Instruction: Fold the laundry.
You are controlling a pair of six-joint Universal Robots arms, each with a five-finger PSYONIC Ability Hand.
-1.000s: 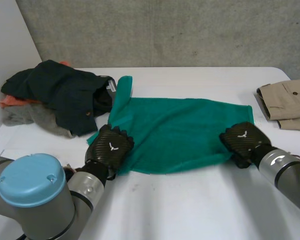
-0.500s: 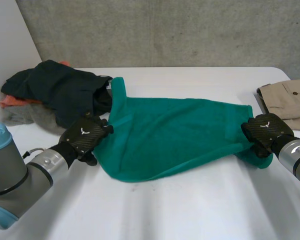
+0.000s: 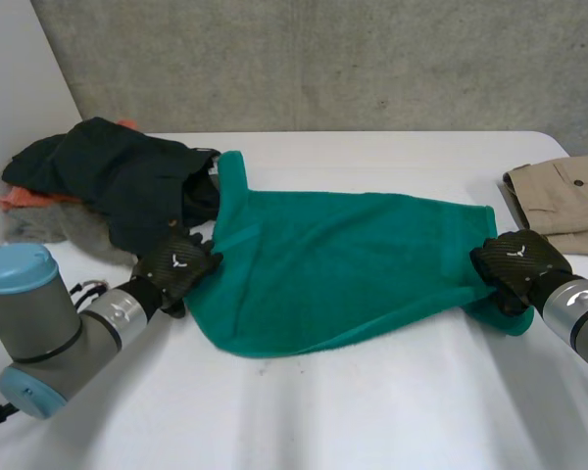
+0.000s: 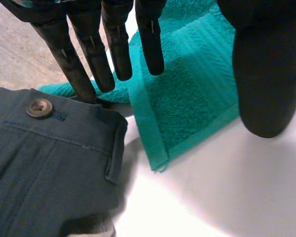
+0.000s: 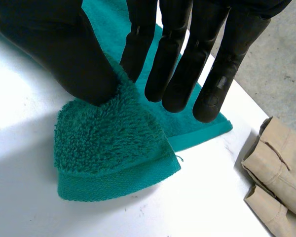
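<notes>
Since a second ago we see both hands drawn outward and the teal towel (image 3: pixel 343 264) stretched wider between them, its near edge now sagging in a curve across the white worktop (image 3: pixel 372 411). In the last half second the left hand (image 3: pixel 179 266) has edged back in toward the cloth.

We find the towel lying flat across the middle of the worktop, one narrow end reaching up beside the dark garment (image 3: pixel 118 176) at the far left. The left hand sits at the towel's left edge, just beside that garment. In its wrist view the fingers (image 4: pixel 116 44) are straight and slightly spread, the thumb held well apart. A towel corner lies loose on the worktop beneath them, and nothing is gripped. A button (image 4: pixel 39 107) on the dark garment shows near the fingertips.

The right hand (image 3: pixel 514 262) is at the towel's near right corner. In its wrist view we see the thumb pinching a doubled-over fold of cloth against the nearest finger, the other fingers (image 5: pixel 172 54) straight above the towel.

An orange cloth (image 3: pixel 20 199) and a grey cloth (image 3: pixel 39 227) lie under the dark garment. A folded khaki garment (image 3: pixel 563 201) rests at the far right, apart from the towel
</notes>
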